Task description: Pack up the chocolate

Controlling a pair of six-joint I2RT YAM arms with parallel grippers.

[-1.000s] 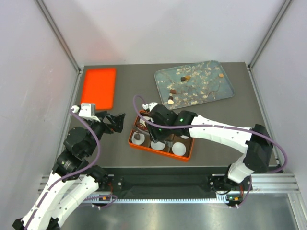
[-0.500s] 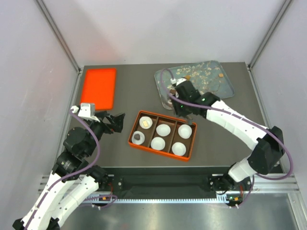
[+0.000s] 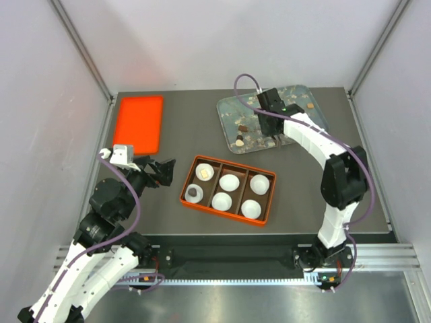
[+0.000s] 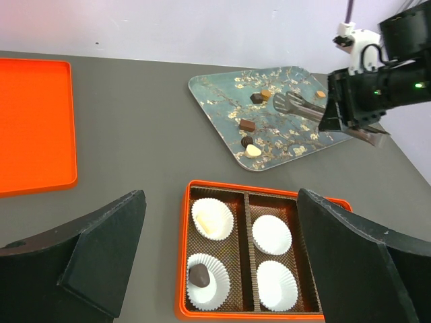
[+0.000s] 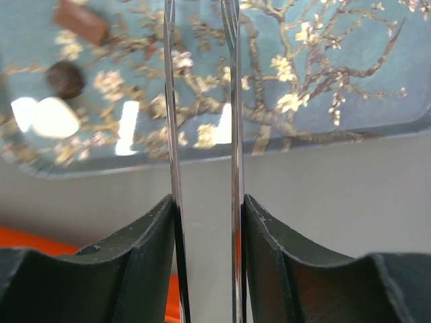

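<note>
Several chocolate pieces lie on the blossom-printed tray point(image 3: 303, 128) point(image 4: 215, 94): a mid-brown block point(image 4: 247, 124) point(image 5: 81, 21), a dark round one point(image 4: 246, 141) point(image 5: 65, 79) and a pale one point(image 4: 253, 151) point(image 5: 54, 118). The orange box point(image 3: 183, 200) point(image 4: 183, 269) holds white paper cups. One cup has a dark chocolate point(image 4: 200, 274) point(image 3: 194, 194), another a pale one point(image 4: 210, 222). My right gripper point(image 3: 278, 136) point(image 4: 335, 120) point(image 5: 205, 202) hangs over the tray, shut on metal tongs point(image 4: 296, 104) point(image 5: 172, 134) whose blades stand apart with nothing between them. My left gripper point(image 3: 165, 171) point(image 4: 219, 202) is open, left of the box.
A flat orange lid point(image 3: 138, 124) point(image 4: 30, 128) lies at the back left. The box's four other cups point(image 3: 229, 182) hold nothing. The enclosure's walls close the table on three sides.
My right arm has swung from over the box back to the tray with the tongs. A pale chocolate now shows in the box's back-left cup. The left arm has not moved.
</note>
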